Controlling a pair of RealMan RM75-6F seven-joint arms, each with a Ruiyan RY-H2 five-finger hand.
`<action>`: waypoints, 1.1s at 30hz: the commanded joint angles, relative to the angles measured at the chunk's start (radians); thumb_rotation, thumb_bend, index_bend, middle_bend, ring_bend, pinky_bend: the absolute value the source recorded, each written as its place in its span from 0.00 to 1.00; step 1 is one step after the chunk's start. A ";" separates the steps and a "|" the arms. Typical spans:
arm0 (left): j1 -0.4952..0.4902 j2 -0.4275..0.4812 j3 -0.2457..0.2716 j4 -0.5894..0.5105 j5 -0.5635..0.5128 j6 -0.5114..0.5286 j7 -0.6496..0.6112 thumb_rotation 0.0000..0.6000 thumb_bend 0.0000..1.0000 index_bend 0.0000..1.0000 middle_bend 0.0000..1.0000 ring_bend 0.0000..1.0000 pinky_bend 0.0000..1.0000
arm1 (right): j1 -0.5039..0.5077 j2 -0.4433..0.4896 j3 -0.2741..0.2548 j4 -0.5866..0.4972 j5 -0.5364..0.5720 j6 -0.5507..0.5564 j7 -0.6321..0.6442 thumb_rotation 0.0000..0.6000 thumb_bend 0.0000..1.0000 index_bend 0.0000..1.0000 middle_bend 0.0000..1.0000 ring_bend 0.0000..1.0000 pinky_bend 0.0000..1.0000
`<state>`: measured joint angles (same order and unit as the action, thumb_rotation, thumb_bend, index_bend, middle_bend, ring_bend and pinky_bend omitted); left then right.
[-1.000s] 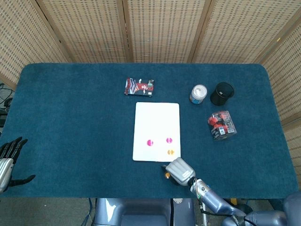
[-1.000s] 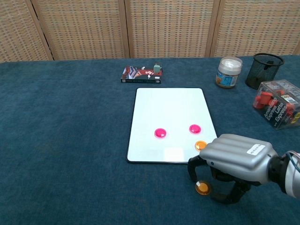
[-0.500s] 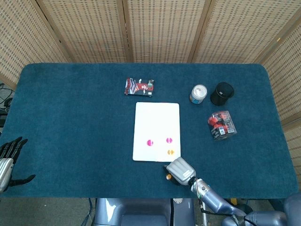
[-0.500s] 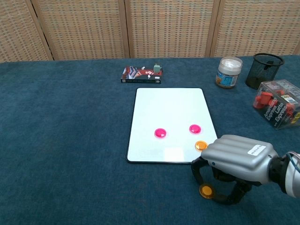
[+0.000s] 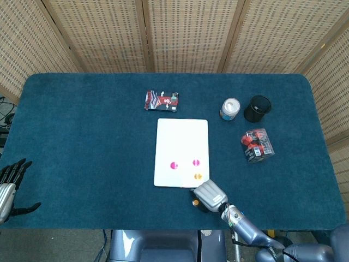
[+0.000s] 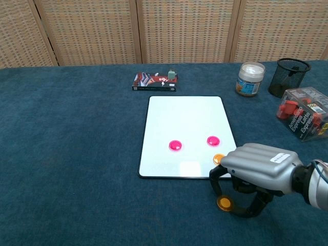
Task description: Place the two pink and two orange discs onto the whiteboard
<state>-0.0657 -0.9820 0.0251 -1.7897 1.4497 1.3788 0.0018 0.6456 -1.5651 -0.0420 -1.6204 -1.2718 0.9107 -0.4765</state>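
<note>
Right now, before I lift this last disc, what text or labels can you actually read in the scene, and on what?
"Express": on the clear box of red items at the table's right; another word above it is too blurred to read.
Small label on the back of the right hand: print too small to read.
Dark flat box behind the whiteboard: printed graphics, no legible words.
White-lidded jar: label unreadable.

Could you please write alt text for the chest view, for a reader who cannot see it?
The robot's right hand pinches an orange disc just off the near edge of a whiteboard already holding two pink discs and another orange one. Other clutter sits behind on the blue table.
</note>
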 commanded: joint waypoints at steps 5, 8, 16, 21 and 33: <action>0.004 0.004 0.001 0.001 0.006 0.009 -0.010 1.00 0.00 0.00 0.00 0.00 0.00 | 0.008 0.009 0.037 -0.026 0.042 -0.004 0.003 1.00 0.36 0.50 0.99 1.00 1.00; 0.003 0.005 0.000 0.002 0.005 0.006 -0.013 1.00 0.00 0.00 0.00 0.00 0.00 | 0.020 0.014 0.066 -0.052 0.076 -0.007 -0.002 1.00 0.36 0.50 0.99 1.00 1.00; 0.002 0.005 0.001 0.001 0.006 0.004 -0.012 1.00 0.00 0.00 0.00 0.00 0.00 | 0.069 -0.017 0.146 -0.056 0.204 -0.002 -0.073 1.00 0.36 0.50 0.99 1.00 1.00; 0.001 0.007 0.001 0.003 0.005 0.001 -0.019 1.00 0.00 0.00 0.00 0.00 0.00 | 0.128 -0.108 0.209 0.015 0.354 0.035 -0.186 1.00 0.36 0.50 0.99 1.00 1.00; -0.002 0.015 0.001 0.008 0.006 -0.006 -0.041 1.00 0.00 0.00 0.00 0.00 0.00 | 0.200 -0.195 0.228 0.055 0.498 0.097 -0.310 1.00 0.37 0.50 0.99 1.00 1.00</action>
<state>-0.0681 -0.9674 0.0261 -1.7819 1.4560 1.3723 -0.0393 0.8420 -1.7549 0.1854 -1.5683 -0.7808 1.0040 -0.7819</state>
